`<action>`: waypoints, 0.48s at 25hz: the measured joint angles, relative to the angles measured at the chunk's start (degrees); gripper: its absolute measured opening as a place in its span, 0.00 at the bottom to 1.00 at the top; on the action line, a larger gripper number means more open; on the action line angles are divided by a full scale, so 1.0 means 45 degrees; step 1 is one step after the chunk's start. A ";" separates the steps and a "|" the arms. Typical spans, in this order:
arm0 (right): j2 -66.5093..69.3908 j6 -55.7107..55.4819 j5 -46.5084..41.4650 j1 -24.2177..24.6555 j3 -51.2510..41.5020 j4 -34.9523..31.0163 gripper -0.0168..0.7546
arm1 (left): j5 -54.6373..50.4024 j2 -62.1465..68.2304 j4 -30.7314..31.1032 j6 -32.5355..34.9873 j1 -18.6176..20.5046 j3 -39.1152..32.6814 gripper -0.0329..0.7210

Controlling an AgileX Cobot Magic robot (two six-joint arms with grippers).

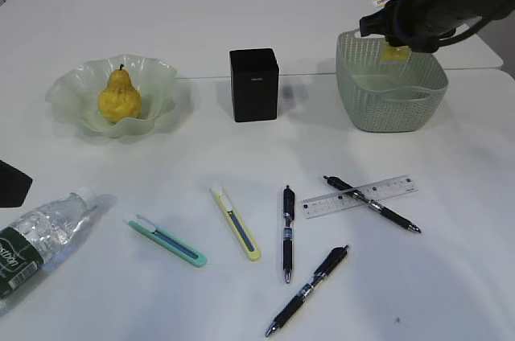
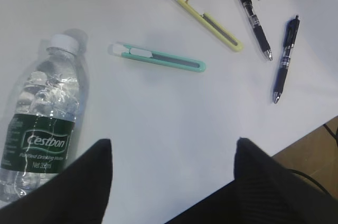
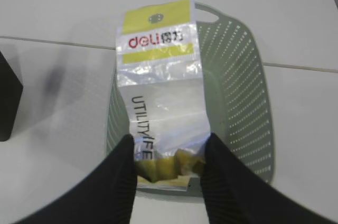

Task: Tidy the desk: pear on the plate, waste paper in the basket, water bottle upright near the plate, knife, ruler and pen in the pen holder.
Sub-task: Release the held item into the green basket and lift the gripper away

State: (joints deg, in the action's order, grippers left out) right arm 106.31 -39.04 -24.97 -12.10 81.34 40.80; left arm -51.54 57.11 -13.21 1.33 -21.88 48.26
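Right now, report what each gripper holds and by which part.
The right gripper pinches the waste paper by its crumpled yellow lower end, above the basket. The left gripper is open and holds nothing, above the desk.

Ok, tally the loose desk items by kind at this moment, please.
Pens: 3
Utility knives: 2
Ruler: 1
Water bottle: 1
Total: 7

We see the pear [image 1: 120,96] on the plate [image 1: 158,76], the bottle [image 1: 39,238] lying flat, and the wrapper [image 3: 158,84] over the basket [image 3: 248,102].
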 joint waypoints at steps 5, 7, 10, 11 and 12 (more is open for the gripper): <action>0.0749 -0.0999 0.0079 0.0163 0.0531 0.0825 0.44 | 0.0000 0.0000 0.0000 0.0000 0.0000 0.0000 0.72; 0.0966 -0.1352 0.0367 0.0364 0.0648 0.1147 0.44 | 0.0000 0.0000 0.0000 0.0000 0.0000 0.0000 0.72; 0.1168 -0.1588 0.0714 0.0579 0.0648 0.1328 0.44 | 0.0000 0.0000 0.0000 0.0000 0.0000 0.0000 0.72; 0.1233 -0.1604 0.0811 0.0638 0.0659 0.1359 0.44 | 0.0000 0.0000 0.0000 0.0000 0.0000 0.0000 0.72; 0.1316 -0.1635 0.0946 0.0697 0.0678 0.1391 0.44 | 0.0000 0.0000 0.0000 0.0000 0.0000 0.0000 0.72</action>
State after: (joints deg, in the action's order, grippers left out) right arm 112.23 -46.40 -20.72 -8.97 84.39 47.06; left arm -51.54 57.11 -13.21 1.33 -21.88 48.26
